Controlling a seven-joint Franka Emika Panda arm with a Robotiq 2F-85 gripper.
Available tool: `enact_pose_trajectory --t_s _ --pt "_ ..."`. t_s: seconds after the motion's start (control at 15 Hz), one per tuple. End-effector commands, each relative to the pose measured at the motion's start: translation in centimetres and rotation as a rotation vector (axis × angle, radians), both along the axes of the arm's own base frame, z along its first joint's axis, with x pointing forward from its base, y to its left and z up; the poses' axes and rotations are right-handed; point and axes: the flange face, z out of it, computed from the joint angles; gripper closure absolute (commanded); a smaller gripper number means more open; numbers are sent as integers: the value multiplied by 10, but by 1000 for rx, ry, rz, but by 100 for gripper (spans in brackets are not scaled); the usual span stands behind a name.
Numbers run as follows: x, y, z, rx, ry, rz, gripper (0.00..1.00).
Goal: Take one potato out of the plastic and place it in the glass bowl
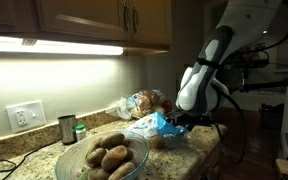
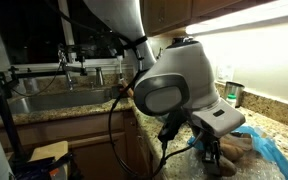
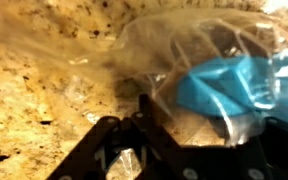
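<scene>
Several brown potatoes (image 1: 106, 156) fill a round clear glass bowl (image 1: 142, 158) on a speckled granite countertop (image 1: 34, 152), just in front of a cylindrical metal cup (image 1: 67, 128). Immediately right of the bowl lies a crumpled clear plastic bag with a blue printed panel (image 1: 152, 125). Further right, the black hand (image 1: 180, 122) of a white robot arm (image 1: 212, 60) is lowered to the bag's far end.

In the wrist view the hand (image 3: 209, 130) appears part-closed on something in the bag, with the film between its jaws. A dark brown potato (image 3: 212, 42) lies inside the bag at the fingertips.

That potato is likely firm and fairly heavy for its size. Its dry skin should grip well, but its rounded shape could let it roll or pivot. The best hold is probably across its narrow middle, with a pad on each flank. The bag is the awkward part, since thin, slick film tends to bunch under the pads and lift along with the potato. Reaching in through the bag's mouth would be cleaner than pinching through the plastic, though these views do not show where the mouth lies.
</scene>
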Motion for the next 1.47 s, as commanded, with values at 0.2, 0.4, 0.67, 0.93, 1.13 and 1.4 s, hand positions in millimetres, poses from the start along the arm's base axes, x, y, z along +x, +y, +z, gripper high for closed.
enact_pose_trajectory --t_s 0.2,0.4,0.67,0.93,1.13,1.4 --pt "-16 3 35 -55 -59 61 66" --pt "-14 3 53 -73 -79 97 66" --pt "-8 4 76 -106 -100 161 66" --pt "-2 11 103 -136 -110 247 66" --pt "2 20 128 -149 -101 319 66" --pt "11 31 164 -182 -75 413 66"
